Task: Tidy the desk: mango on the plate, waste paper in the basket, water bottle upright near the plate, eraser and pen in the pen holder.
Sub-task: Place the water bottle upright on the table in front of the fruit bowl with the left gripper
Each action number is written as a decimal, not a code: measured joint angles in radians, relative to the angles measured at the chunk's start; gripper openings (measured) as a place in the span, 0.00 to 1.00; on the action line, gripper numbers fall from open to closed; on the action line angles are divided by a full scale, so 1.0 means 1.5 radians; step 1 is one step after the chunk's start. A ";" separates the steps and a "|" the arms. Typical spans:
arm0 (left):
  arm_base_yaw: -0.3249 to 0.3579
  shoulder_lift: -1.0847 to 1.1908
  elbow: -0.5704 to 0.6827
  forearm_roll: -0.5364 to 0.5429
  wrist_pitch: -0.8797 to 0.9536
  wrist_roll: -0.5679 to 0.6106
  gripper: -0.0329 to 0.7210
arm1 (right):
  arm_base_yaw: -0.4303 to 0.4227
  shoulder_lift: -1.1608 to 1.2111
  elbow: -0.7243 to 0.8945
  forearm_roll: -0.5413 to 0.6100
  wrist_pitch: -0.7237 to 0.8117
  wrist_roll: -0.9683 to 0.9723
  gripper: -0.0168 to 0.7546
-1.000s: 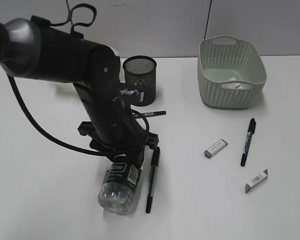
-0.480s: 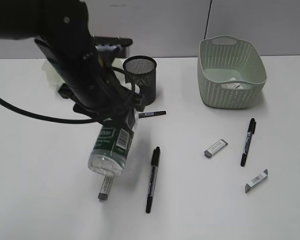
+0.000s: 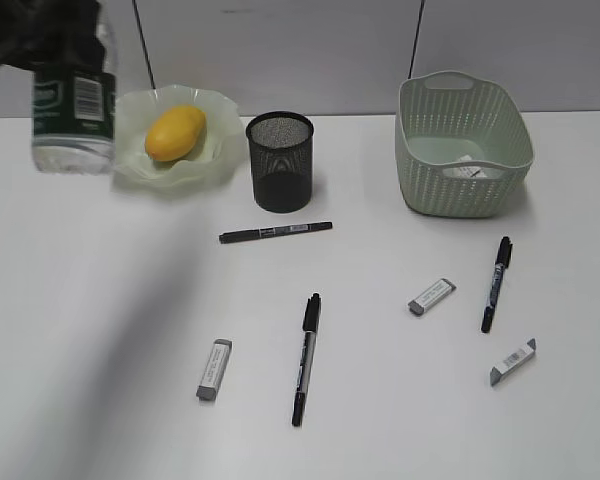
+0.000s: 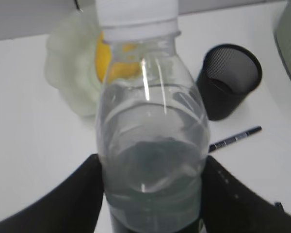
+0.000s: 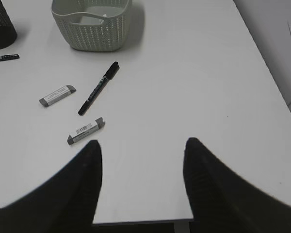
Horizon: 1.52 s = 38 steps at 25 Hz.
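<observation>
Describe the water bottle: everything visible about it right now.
The water bottle is small, clear, thin plastic, with a white cap and a dark green label bearing a barcode. It looks mostly empty. It is held upright off the table at the exterior view's upper left, just left of the plate. The left gripper clamps its lower body between two black fingers, as the left wrist view shows. Nothing else touches it.

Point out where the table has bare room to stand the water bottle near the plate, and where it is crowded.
Bare table lies left of and in front of the plate, reaching forward to the nearest eraser. The water bottle, held in the left gripper, is above that side. It is crowded right of the plate, where the pen holder stands close with a pen before it.
</observation>
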 joint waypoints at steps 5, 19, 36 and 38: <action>0.095 -0.130 0.141 0.008 -0.179 0.000 0.63 | 0.000 0.000 0.000 0.000 0.000 0.001 0.58; 0.225 -0.092 0.501 0.098 -0.918 0.102 0.63 | 0.000 0.000 0.000 0.000 0.000 0.001 0.58; 0.227 0.298 0.506 -0.004 -1.223 0.143 0.63 | 0.000 0.000 0.000 0.000 0.000 0.001 0.58; 0.227 0.327 0.506 -0.004 -1.224 0.152 0.63 | 0.000 0.000 0.000 0.000 0.000 0.001 0.58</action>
